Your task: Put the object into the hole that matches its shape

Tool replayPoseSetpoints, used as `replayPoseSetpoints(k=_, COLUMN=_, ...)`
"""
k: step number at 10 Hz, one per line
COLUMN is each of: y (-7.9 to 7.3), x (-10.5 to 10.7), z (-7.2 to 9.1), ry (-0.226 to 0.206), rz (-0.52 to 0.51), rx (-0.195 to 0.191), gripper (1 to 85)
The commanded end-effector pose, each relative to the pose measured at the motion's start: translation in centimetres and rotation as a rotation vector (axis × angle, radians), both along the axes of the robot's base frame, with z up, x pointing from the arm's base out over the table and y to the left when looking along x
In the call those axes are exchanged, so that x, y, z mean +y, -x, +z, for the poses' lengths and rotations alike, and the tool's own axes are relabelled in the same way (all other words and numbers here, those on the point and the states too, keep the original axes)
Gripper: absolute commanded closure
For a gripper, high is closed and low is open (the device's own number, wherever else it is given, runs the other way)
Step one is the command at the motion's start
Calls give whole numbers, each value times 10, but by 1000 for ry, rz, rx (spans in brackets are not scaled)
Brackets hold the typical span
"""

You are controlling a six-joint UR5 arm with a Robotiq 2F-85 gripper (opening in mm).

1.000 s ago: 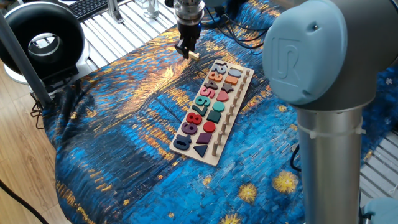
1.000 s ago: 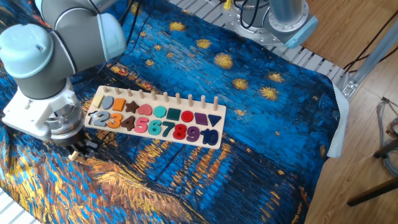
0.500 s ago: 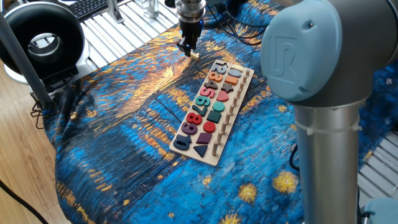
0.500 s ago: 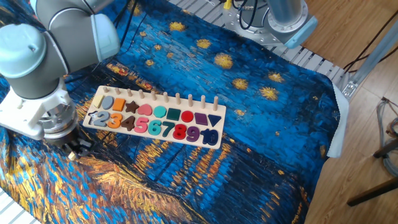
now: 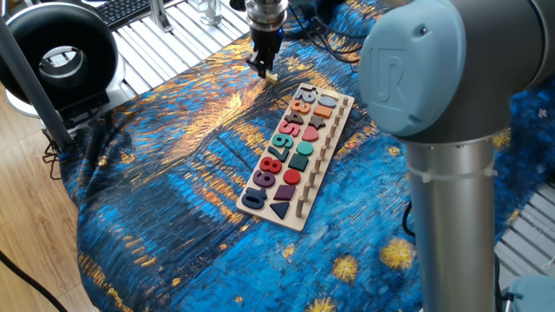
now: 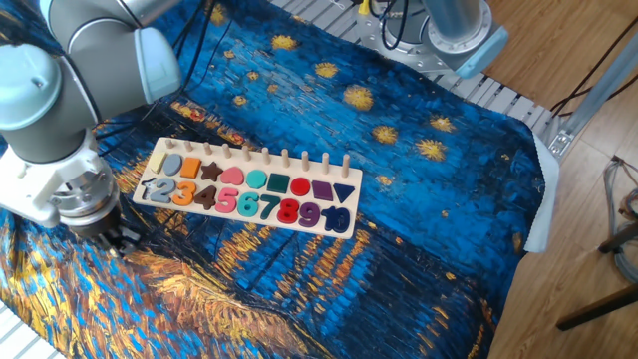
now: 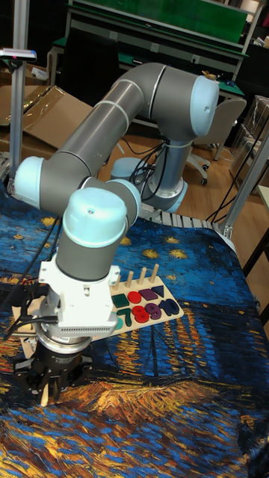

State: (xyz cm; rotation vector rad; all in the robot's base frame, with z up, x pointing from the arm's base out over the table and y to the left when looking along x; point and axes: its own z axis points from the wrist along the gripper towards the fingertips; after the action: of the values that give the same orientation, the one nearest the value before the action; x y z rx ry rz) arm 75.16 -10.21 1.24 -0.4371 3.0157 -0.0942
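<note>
My gripper (image 5: 262, 67) hangs just above the cloth, off the far end of the long pale wooden puzzle board (image 5: 317, 172). It is shut on the object (image 5: 271, 76), a tiny cream-yellow piece that sticks out below the fingertips. The tall fixed view shows the object (image 7: 45, 393) as a pale sliver under the gripper (image 7: 46, 379). The hole (image 6: 146, 185) is a small dark recess at the end of the number column, opposite the 0. It lies to the right of the gripper (image 6: 112, 240) and a little farther back. Coloured numbers and shapes fill the board's other recesses.
A row of upright pegs (image 6: 264, 157) lines the board's far edge. The blue and gold cloth (image 5: 165, 191) is wrinkled. A black ring-shaped device (image 5: 56, 52) and a keyboard stand beyond the cloth. The arm's thick grey link (image 5: 451, 130) blocks the right side of one fixed view.
The gripper, still holding the object, has drifted a little away from the board's end. The board and its pieces have not moved.
</note>
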Motion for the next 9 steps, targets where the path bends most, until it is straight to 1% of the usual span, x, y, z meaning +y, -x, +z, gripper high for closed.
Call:
replayPoseSetpoints(k=1, y=-2, x=0, z=-4, ry=-32, rz=-35, rx=-1, gripper=543)
replayPoseSetpoints(k=3, y=0, x=-4, z=-6, ry=-39, rz=-40, rx=1, gripper=557)
replayPoseSetpoints(k=5, y=3, x=-1, z=-7, ry=-56, rz=-62, rx=13, gripper=573)
replayPoseSetpoints(k=6, y=4, x=0, z=-6, ry=-58, rz=-65, rx=14, gripper=590)
replayPoseSetpoints(k=7, y=5, x=0, z=-6, ry=-58, rz=-74, rx=19, gripper=613)
replayPoseSetpoints(k=8, y=7, x=0, z=-6, ry=-59, rz=-83, rx=23, gripper=660)
replayPoseSetpoints(k=9, y=7, x=-1, z=-6, ry=-56, rz=-87, rx=26, gripper=687)
